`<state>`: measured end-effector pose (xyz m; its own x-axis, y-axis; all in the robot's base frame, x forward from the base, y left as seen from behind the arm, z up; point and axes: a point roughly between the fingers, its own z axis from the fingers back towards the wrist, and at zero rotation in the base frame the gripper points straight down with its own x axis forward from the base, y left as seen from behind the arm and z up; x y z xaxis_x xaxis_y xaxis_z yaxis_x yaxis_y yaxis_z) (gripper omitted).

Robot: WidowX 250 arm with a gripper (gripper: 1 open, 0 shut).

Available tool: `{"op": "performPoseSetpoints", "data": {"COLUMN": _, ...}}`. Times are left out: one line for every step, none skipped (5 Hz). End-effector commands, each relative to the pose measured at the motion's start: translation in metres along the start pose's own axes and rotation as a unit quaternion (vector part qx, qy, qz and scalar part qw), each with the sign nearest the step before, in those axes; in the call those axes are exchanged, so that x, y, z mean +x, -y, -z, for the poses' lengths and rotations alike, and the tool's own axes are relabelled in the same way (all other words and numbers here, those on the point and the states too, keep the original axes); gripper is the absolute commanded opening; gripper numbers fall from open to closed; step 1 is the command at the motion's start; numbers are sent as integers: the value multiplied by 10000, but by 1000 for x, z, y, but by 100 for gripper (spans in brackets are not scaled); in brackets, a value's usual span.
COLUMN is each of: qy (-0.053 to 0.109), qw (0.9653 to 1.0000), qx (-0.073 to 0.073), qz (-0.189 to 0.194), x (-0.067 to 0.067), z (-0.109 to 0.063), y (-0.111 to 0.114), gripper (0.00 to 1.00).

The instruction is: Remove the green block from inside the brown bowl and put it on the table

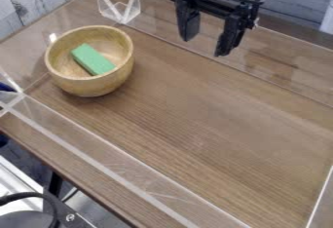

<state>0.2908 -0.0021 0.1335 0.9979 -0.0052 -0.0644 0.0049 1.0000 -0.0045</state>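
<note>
The green block [92, 59] lies flat inside the brown bowl [89, 79], which stands on the table [196, 115] at the left. My gripper [209, 34] hangs at the back, well to the right of the bowl and above the tabletop. Its two black fingers [188, 24] point down and stand wide apart with nothing between them, so it is open.
Clear acrylic walls [78, 139] edge the tabletop along the front and left. A clear acrylic corner piece [117, 6] stands at the back behind the bowl. A dark object [33, 212] shows below the table's front left edge.
</note>
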Motion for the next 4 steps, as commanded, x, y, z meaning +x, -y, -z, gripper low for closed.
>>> {"op": "performPoseSetpoints", "data": {"qy": -158, "qw": 9993, "qx": -17, "qz": -349, "x": -2, "z": 8, "y": -11, "gripper": 100}}
{"op": "performPoseSetpoints", "data": {"qy": -89, "qw": 9955, "qx": 12, "qz": -949, "x": -18, "z": 7, "y": -34, "gripper": 100}}
{"op": "performPoseSetpoints", "data": {"qy": 73, "qw": 9853, "qx": 34, "qz": -1704, "x": -31, "z": 2, "y": -74, "gripper": 100}}
{"op": "performPoseSetpoints", "data": {"qy": 239, "qw": 9676, "qx": -54, "qz": -2514, "x": -28, "z": 1, "y": -119, "gripper": 0}}
